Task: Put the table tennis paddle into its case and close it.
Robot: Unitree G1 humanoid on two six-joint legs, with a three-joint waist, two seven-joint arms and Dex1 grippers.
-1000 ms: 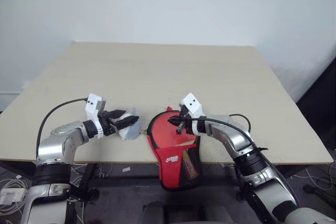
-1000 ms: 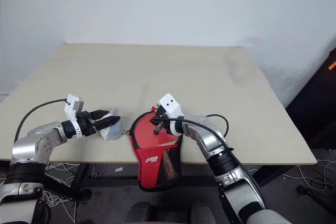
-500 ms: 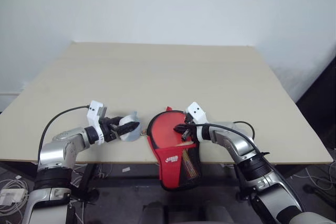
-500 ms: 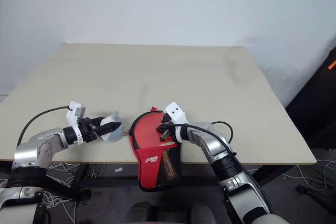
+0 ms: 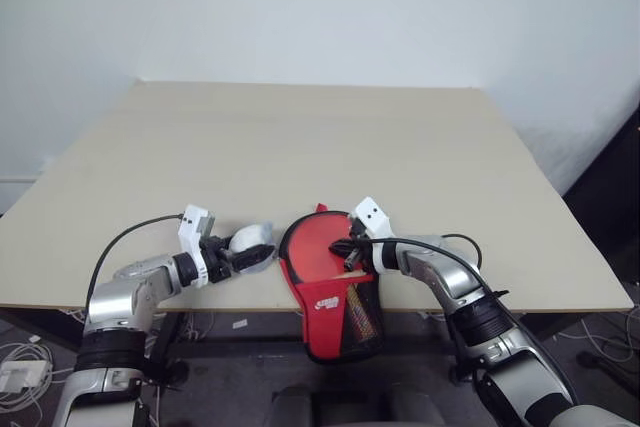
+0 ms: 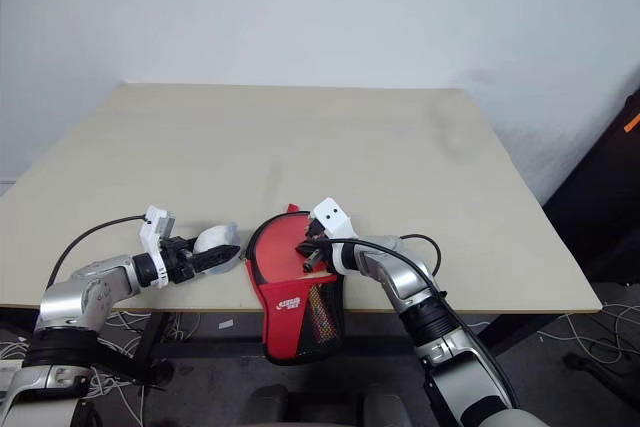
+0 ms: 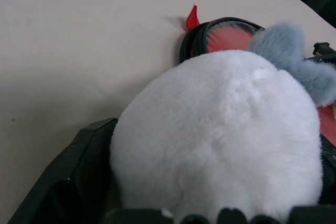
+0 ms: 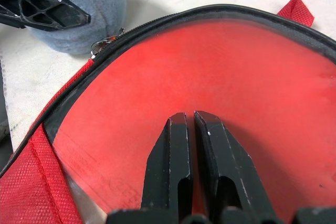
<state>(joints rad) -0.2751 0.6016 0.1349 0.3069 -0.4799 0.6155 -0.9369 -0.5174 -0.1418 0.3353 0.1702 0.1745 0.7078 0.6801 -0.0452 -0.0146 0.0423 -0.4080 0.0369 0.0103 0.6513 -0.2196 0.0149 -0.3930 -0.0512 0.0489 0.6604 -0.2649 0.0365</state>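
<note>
The red case [image 5: 328,303] lies open at the table's front edge, its logo and mesh pocket end hanging over the edge. The table tennis paddle [image 5: 316,245] lies inside it with its red face up [image 8: 210,66]; the black zip rim [image 8: 157,22] runs around it, and the handle is hidden. My right gripper [image 5: 345,247] is shut, its tips [image 8: 189,116] resting on the red face. My left gripper [image 5: 258,252] is shut on a white fluffy wad [image 7: 220,140] that sits on the table just left of the case, beside the zip pull [image 8: 102,45].
The light wooden table [image 5: 300,137] stretches bare behind the case up to a white wall. Cables lie on the floor below the front edge. A dark object stands off the table's right side.
Both arms have sunk. The left gripper brought the wad down to the table beside the case. The right gripper's shut tips came down onto the paddle's face.
</note>
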